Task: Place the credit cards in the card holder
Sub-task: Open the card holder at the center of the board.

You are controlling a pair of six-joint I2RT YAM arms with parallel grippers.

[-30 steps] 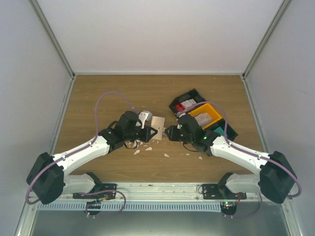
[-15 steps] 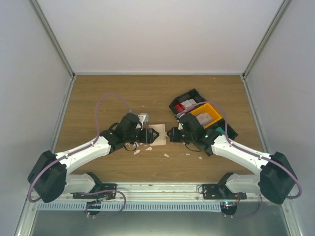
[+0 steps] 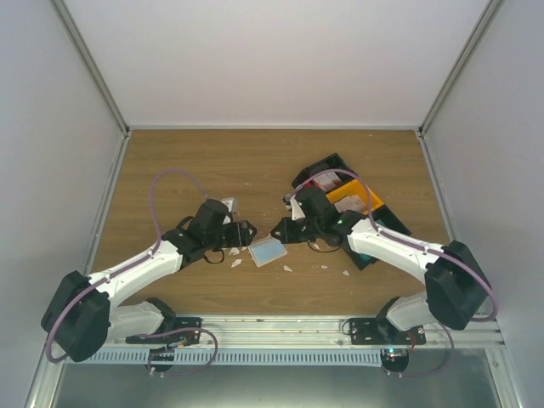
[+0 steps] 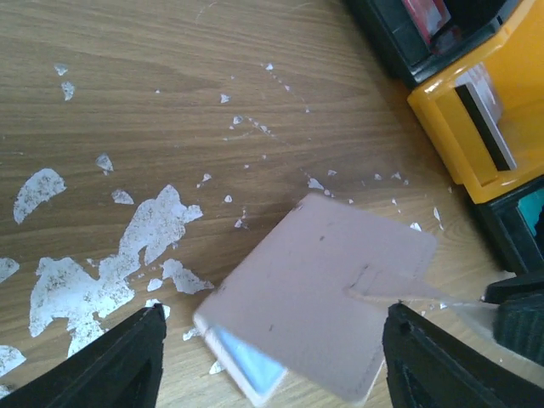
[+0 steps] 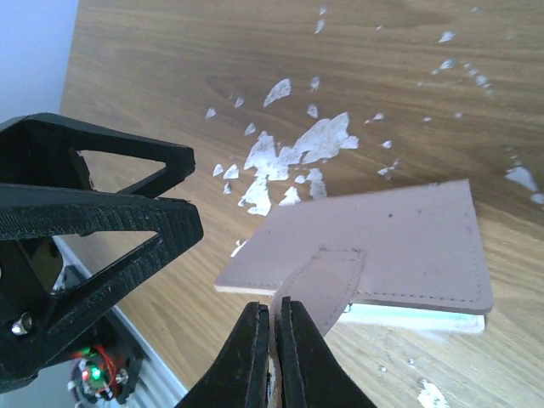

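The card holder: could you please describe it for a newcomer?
On the table, look near the middle, left of the yellow bin. The card holder is the flat beige wallet, pale blue inside, its tab pinched by the right claw.

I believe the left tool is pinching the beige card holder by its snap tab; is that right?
Not quite: it is the right tool that pinches the card holder by its snap tab, as the right wrist view shows. The left tool is open, with the holder lying beyond its fingers.
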